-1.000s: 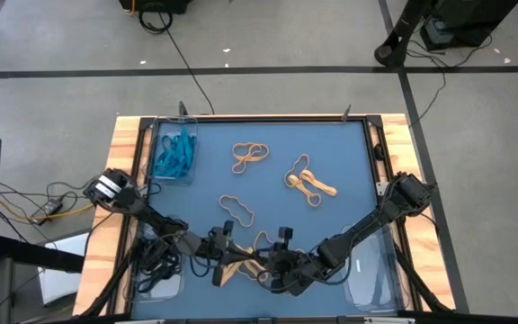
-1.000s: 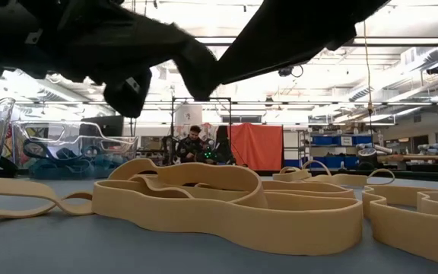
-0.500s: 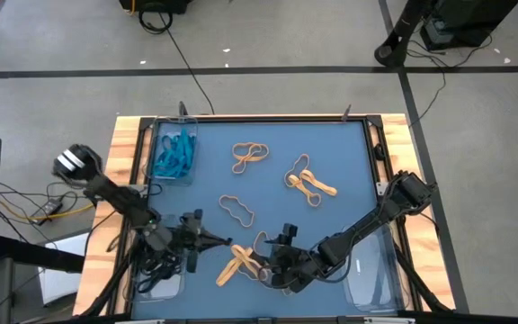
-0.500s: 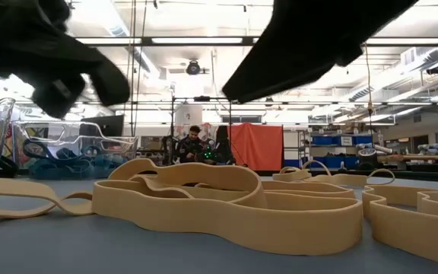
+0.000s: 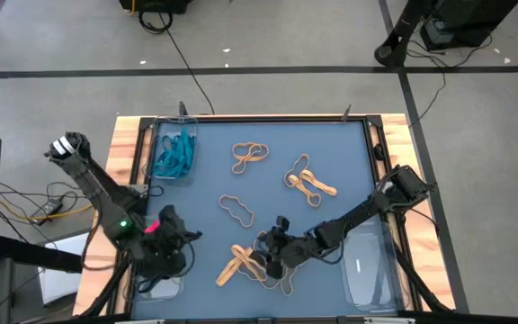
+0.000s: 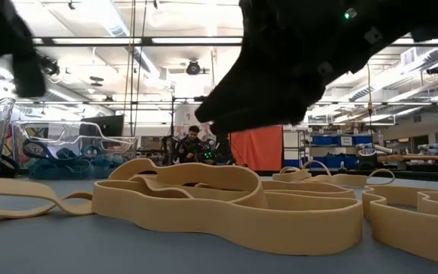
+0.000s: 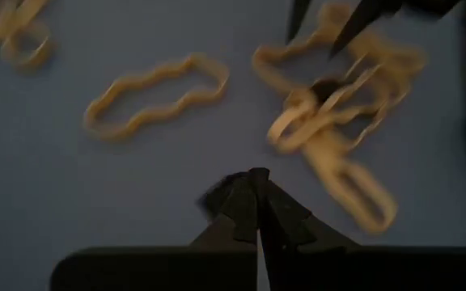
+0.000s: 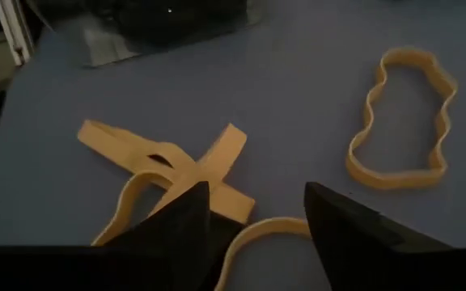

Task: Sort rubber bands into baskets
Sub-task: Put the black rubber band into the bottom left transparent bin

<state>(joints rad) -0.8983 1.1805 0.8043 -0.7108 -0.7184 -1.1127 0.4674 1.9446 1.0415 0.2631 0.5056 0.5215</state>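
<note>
Tan rubber bands lie on the blue mat: a tangled pile point(image 5: 245, 263) near the front, a single loop point(image 5: 236, 210), and two clusters point(image 5: 250, 155) point(image 5: 308, 180) farther back. My right gripper point(image 5: 272, 252) point(image 8: 257, 234) hangs open just over the pile, a finger on either side of a tan loop point(image 8: 257, 229). My left gripper point(image 5: 174, 236) point(image 7: 256, 182) is shut above the mat just right of the near-left basket point(image 5: 158, 270), which holds black bands. The far-left basket point(image 5: 174, 153) holds teal bands. My left gripper is shut. A small dark shape point(image 7: 215, 196) shows right beside its fingertips, and I cannot tell whether that is a band in the hold or a shadow.
A clear basket point(image 5: 371, 270) stands at the near right under my right arm. Wooden rails point(image 5: 124, 171) frame the mat on both sides. The low view looks across the tan pile point(image 6: 226, 199) with both arms dark overhead and a person far off in the room.
My left gripper has pulled back from the tan pile toward the table's left edge, rising and tipping up, and now hangs over the mat just right of the near-left basket. My right gripper has shifted a little toward the left and sunk over the pile. The bands lie as before.
</note>
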